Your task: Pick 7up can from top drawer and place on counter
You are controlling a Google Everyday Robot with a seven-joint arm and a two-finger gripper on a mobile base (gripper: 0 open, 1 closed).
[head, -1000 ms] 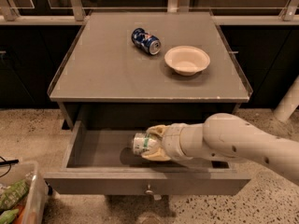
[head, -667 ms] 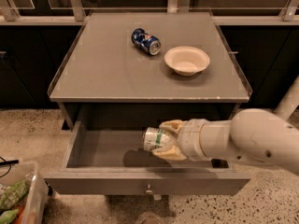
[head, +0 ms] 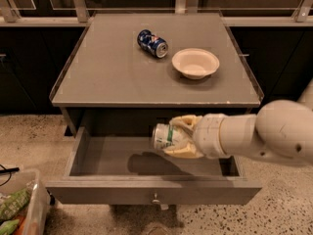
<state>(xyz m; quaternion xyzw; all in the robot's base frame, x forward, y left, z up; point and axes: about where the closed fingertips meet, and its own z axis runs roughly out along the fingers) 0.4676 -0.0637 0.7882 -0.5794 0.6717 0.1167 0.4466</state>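
Note:
The 7up can [head: 164, 135], silver-white with green markings, lies on its side in my gripper [head: 177, 137], shiny end facing left. The gripper is shut on the can and holds it in the air above the open top drawer [head: 112, 155], just below the counter's front edge. The can's shadow falls on the drawer floor. The drawer's flat front panel carries a small metal knob [head: 156, 199]. The grey counter [head: 112, 72] lies behind and above the can. My white arm reaches in from the right.
A blue soda can [head: 152, 43] lies on its side at the back of the counter, next to a cream bowl [head: 195, 62]. A bin with green packets [head: 19, 207] stands on the speckled floor at lower left.
My gripper has lifted the 7up can up out of the drawer, toward the counter's front edge. The can now hangs clear above the drawer floor.

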